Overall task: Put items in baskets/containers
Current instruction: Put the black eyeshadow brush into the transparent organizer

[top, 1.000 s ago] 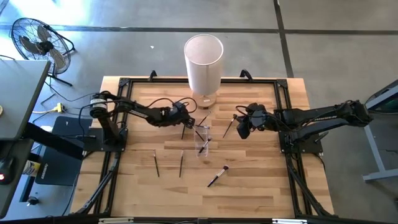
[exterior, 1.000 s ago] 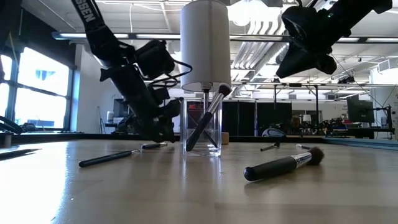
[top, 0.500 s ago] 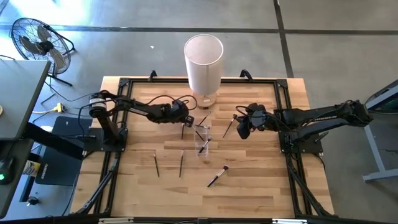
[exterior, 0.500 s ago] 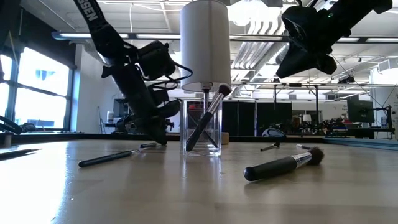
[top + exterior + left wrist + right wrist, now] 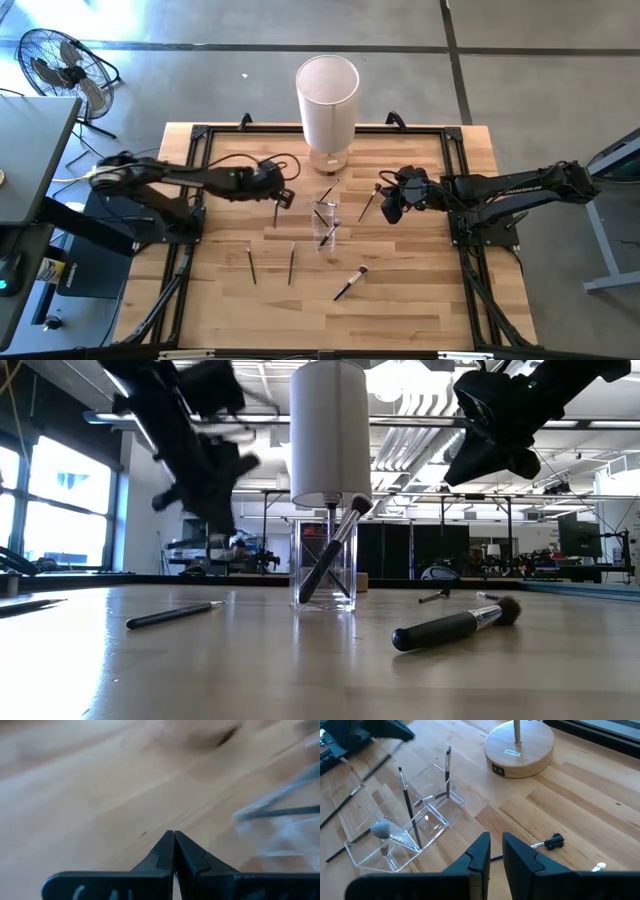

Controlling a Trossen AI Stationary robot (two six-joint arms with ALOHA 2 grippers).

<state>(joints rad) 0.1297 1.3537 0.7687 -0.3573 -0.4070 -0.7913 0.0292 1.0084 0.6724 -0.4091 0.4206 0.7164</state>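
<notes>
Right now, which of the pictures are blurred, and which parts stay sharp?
Left wrist view: the wood and clear container are smeared, the left end effector sharp. Low view: the left arm is blurred, the big brush crisp. High and right wrist views are sharp.

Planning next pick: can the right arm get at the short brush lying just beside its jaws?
Probably yes. The short brush lies alone on bare wood next to the right gripper, nothing on or against it; the clear cup stands well off.
</notes>
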